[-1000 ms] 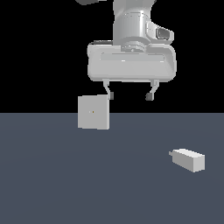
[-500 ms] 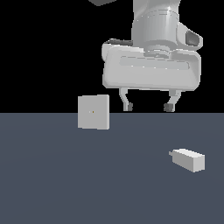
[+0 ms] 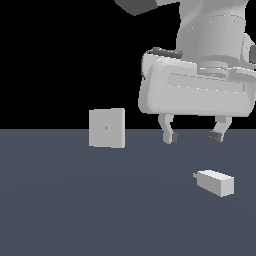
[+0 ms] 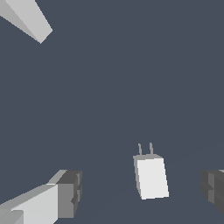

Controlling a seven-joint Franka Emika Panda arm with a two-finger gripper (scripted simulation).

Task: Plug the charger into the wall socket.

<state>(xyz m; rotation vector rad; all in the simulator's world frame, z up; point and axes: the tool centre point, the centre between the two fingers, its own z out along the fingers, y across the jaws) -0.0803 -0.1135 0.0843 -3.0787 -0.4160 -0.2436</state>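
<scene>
The charger (image 3: 215, 182) is a small light-grey block lying on the dark floor at the exterior view's right, its stub end toward the left. In the wrist view the charger (image 4: 151, 176) shows two thin prongs at one end. My gripper (image 3: 193, 136) hangs open above the charger and slightly left of it, with nothing between its fingers. In the wrist view the charger lies between my two dark fingertips (image 4: 71, 192), nearer one of them. The wall socket (image 3: 107, 128) is an upright square plate with a tiny centre mark, standing to the left of the gripper; its edge (image 4: 29, 19) shows in the wrist view.
A flat dark grey floor (image 3: 75, 210) carries both objects. Behind it everything is black. Nothing else stands on the floor.
The gripper has travelled toward the exterior view's right and come lower, from above the socket's side to above the charger. Charger and socket have not moved.
</scene>
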